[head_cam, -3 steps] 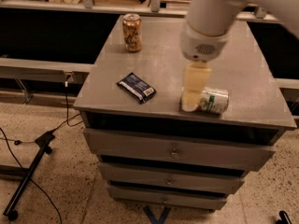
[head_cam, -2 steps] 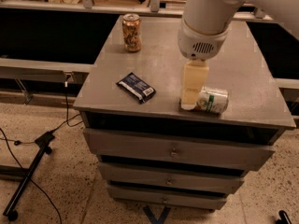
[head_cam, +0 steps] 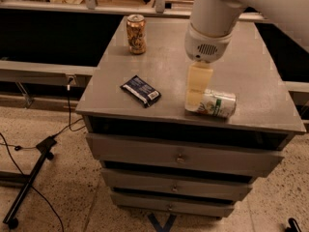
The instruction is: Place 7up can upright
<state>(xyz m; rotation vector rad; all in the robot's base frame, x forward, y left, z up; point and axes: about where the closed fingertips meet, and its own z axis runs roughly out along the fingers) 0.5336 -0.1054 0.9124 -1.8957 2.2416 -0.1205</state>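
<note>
The 7up can point(head_cam: 219, 104), white and silver with green markings, lies on its side near the front right edge of the grey cabinet top point(head_cam: 241, 66). My gripper point(head_cam: 195, 99) hangs straight down from the white arm point(head_cam: 212, 23). Its cream-coloured tip is at the can's left end and covers that end. I cannot tell whether it touches or holds the can.
A brown-gold patterned can point(head_cam: 136, 34) stands upright at the back left of the top. A dark blue snack packet point(head_cam: 140, 91) lies flat near the front left. The cabinet has several drawers point(head_cam: 179, 157) below. A black stand and cables point(head_cam: 29, 178) lie on the floor to the left.
Almost nothing. The gripper stays at the left end of the lying can, with only a slight shift. The can has not moved.
</note>
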